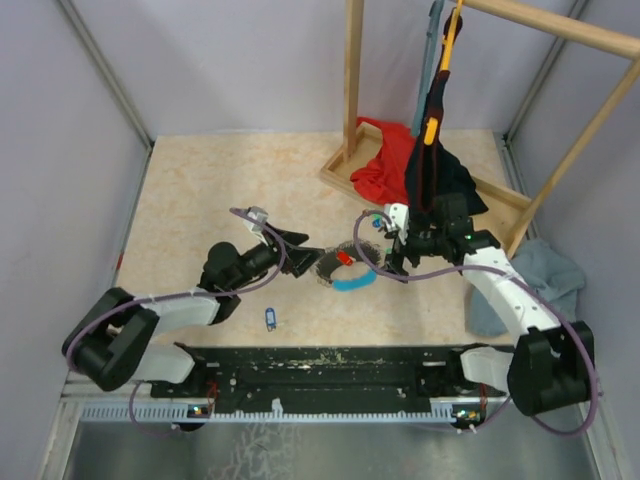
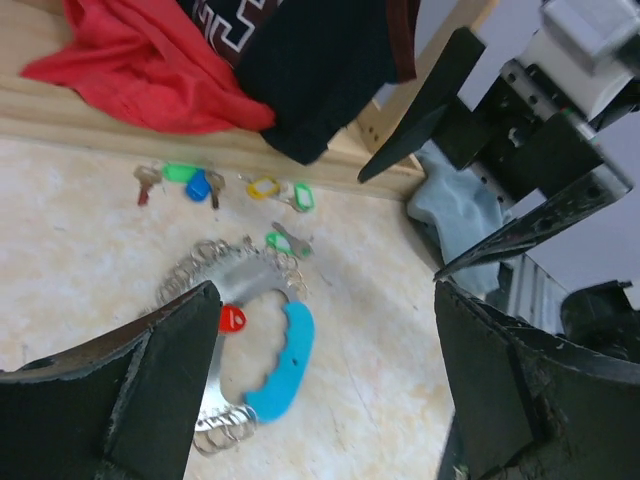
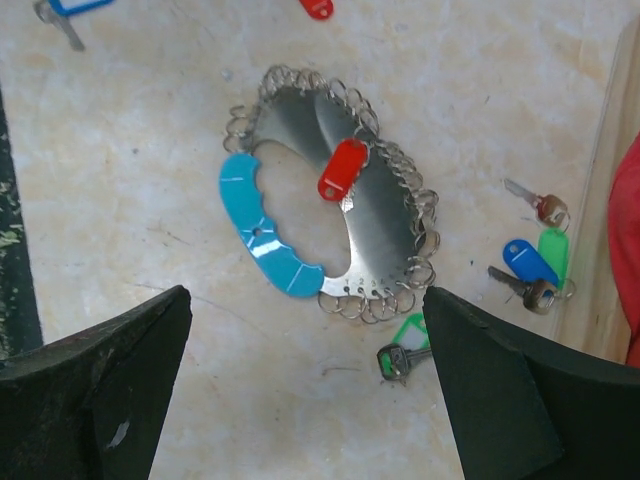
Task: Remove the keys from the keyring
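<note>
- The left gripper (image 2: 322,300) hovers well above the table (image 2: 70,240) with its two fingers spread wide and nothing between them.
- The keyring (image 2: 250,285) lies flat just ahead of that gripper. Part of its metal crescent is hidden behind the left-hand finger, and its light-blue sleeve (image 2: 283,360) sits toward the middle of the gap.
- The right gripper (image 3: 306,300) is also spread and empty, and the keyring lies just past its fingertips, centred between them.
- A red-tagged key (image 3: 343,168) rests across the keyring's metal plate.
- A green-tagged key (image 3: 405,340) lies loose on the table, just beside the right gripper's right-hand finger.
- A blue-tagged key (image 3: 528,262) and another green one lie farther out on that side, close to the wooden frame (image 3: 610,200).
</note>
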